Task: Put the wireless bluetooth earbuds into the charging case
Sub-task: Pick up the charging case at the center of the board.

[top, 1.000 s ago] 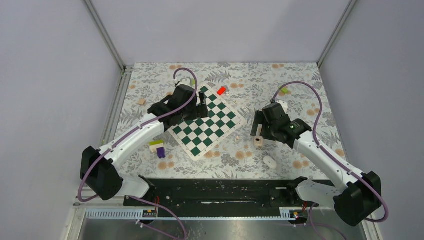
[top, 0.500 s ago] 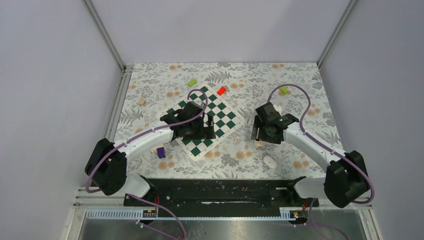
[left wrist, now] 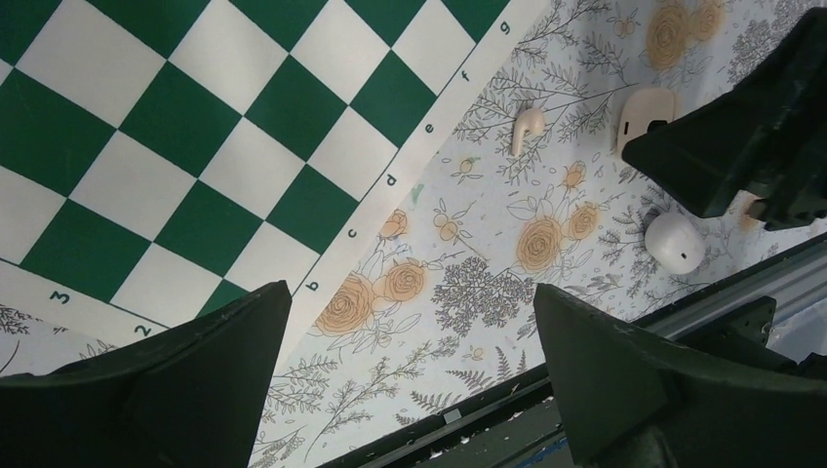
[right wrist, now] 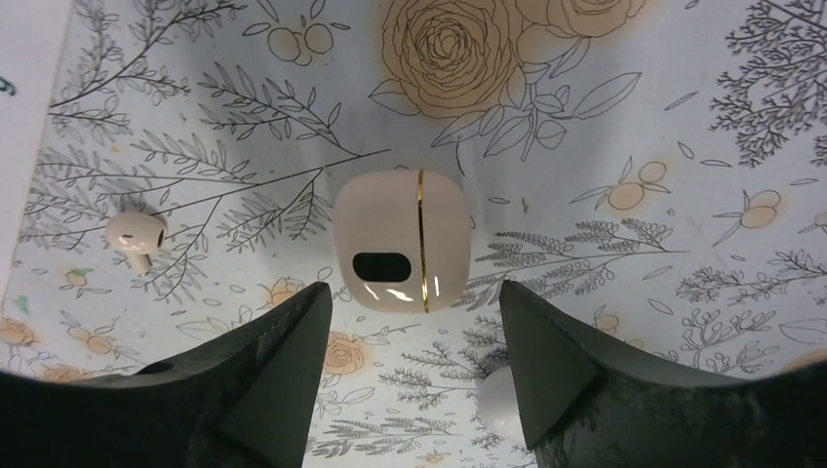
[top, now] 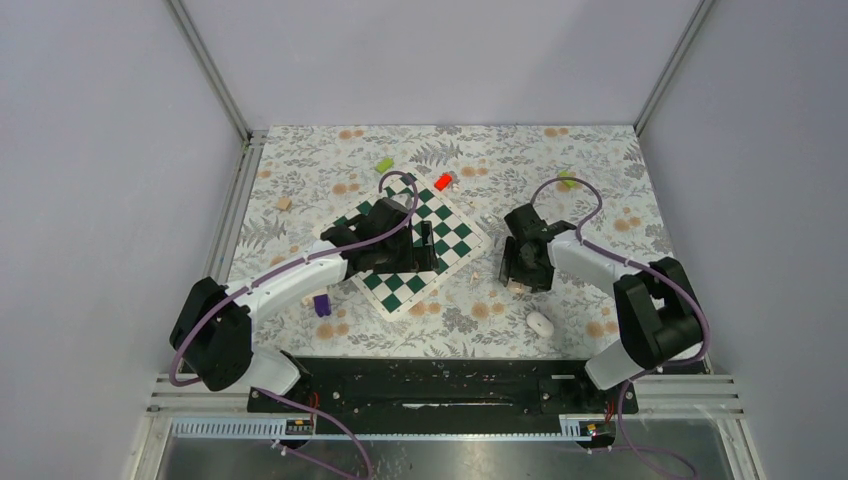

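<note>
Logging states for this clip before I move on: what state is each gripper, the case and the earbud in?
charging case: lying on the tablecloth, apparently shut.
earbud: loose on the tablecloth, outside the case.
right gripper: open, straddling the case, not touching it.
left gripper: open, empty, above the chessboard edge.

Reaches forward and inward with the left arm [top: 290, 275], forearm low, wrist tipped down. Holds the left gripper [top: 425, 245] spread wide, fingers [left wrist: 195, 380] far apart. Folds the right arm [top: 590, 262] tight at the elbow, forearm running leftward. Points the right gripper [top: 517, 272] straight down, jaws parted, fingers [right wrist: 273, 370] not touching each other.
</note>
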